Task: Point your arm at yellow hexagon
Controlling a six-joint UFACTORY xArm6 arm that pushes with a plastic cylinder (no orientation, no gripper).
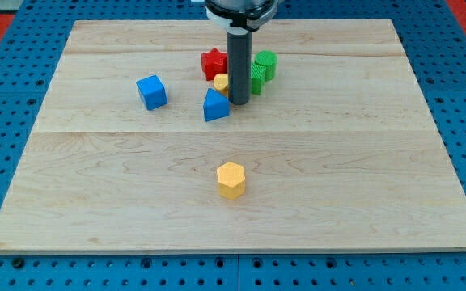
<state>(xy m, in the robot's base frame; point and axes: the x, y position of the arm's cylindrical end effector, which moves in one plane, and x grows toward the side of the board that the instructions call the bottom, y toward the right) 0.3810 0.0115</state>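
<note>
The yellow hexagon [230,179] lies alone on the wooden board [338,162], below the view's middle. My tip [239,102] rests on the board well above it, toward the view's top, in a cluster of blocks. The tip is just right of a blue triangular block [214,106] and a small yellow block [221,82], which the rod partly hides.
A red star-shaped block [213,63] sits at the cluster's upper left. A green block [264,64] and another green block [256,79] stand right of the rod. A blue cube [151,91] lies apart to the view's left.
</note>
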